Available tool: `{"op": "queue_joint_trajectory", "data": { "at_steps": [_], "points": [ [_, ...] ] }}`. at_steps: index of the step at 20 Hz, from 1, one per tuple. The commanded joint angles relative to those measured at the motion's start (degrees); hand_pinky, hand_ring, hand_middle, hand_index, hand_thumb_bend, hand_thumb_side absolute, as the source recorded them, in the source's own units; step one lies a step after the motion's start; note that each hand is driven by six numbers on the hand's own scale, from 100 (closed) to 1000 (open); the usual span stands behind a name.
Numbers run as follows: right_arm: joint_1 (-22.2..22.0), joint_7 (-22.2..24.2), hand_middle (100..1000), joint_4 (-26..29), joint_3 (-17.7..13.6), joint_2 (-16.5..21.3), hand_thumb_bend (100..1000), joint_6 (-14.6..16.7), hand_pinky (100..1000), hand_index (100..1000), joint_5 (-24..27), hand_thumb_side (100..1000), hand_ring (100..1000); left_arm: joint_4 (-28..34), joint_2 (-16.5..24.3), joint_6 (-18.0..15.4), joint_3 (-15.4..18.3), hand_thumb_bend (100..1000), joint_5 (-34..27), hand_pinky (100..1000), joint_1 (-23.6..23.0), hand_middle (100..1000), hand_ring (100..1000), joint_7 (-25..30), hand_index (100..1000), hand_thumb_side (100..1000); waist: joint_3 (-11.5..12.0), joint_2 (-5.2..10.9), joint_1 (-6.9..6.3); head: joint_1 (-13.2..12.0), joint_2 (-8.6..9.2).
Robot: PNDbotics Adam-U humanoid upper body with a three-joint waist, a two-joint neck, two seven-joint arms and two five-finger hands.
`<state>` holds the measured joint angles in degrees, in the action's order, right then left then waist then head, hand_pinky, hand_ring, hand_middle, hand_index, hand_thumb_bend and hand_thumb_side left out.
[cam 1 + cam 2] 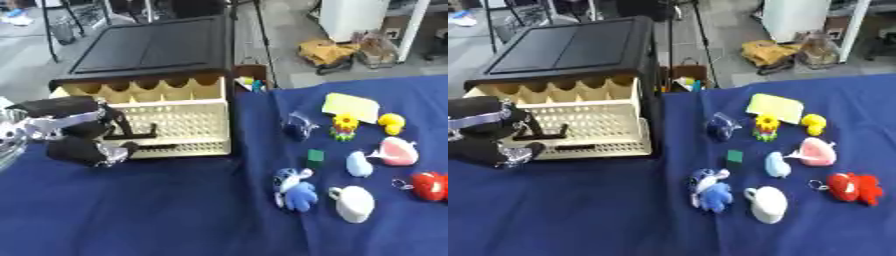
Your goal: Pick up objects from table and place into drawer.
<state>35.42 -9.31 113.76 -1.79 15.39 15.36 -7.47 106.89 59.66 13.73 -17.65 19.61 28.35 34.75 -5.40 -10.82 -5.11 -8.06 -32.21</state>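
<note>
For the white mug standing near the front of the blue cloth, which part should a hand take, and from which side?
Probably the body of the white mug, taken from above with fingers across its width. It stands upright with the small handle toward the blue plush toy, so the handle looks too tight to hook. The mug's right side is freer, so coming in from the right suits best.

Blue worktop (pixel 157 210) lies bare before the drawer (pixel 179 125); the left robot hand (pixel 87 145) blocks its front, and toys (pixel 350 165) crowd the right.
</note>
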Motion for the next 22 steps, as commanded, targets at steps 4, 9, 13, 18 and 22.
{"op": "queue_joint_trajectory", "data": {
  "at_steps": [4, 9, 13, 18, 22],
  "points": [
    [0.6, -0.4, 718, 0.8, -0.4, 0.3, 250, -0.1, 735, 745, 0.0, 954, 812, 3.1, 2.7, 0.2, 0.0, 209, -0.9, 100, 0.1, 142, 110, 0.1, 734, 703, 0.3, 1.36, 0.32, 0.1, -0.42],
    [0.6, -0.6, 719, 0.8, -0.3, 0.2, 247, -0.2, 735, 745, 0.0, 954, 812, 4.4, 3.0, 0.6, -0.3, 216, -1.1, 100, -0.2, 143, 110, 0.0, 730, 704, 0.7, 1.68, 0.35, 0.1, -0.4],
    [0.5, -0.7, 719, 0.8, -0.4, 0.1, 245, -0.2, 735, 745, 0.0, 955, 812, 5.3, 3.2, 0.8, -0.5, 224, -1.1, 100, -0.5, 144, 111, 0.2, 725, 704, 1.0, 1.91, 0.36, 0.0, -0.43],
    [0.4, -1.0, 719, 0.8, -0.4, 0.1, 243, -0.3, 735, 745, -0.1, 954, 812, 6.6, 3.2, 0.9, -0.9, 239, -0.9, 100, -0.9, 145, 112, 0.6, 725, 704, 1.3, 2.1, 0.36, 0.1, -0.55],
    [0.3, -1.1, 719, 0.8, -0.4, 0.0, 244, -0.3, 736, 744, -0.1, 955, 812, 7.5, 3.2, 1.2, -1.2, 257, -1.1, 100, -1.2, 146, 112, 0.8, 721, 702, 1.5, 2.29, 0.44, 0.0, -0.57]
  ]
}}
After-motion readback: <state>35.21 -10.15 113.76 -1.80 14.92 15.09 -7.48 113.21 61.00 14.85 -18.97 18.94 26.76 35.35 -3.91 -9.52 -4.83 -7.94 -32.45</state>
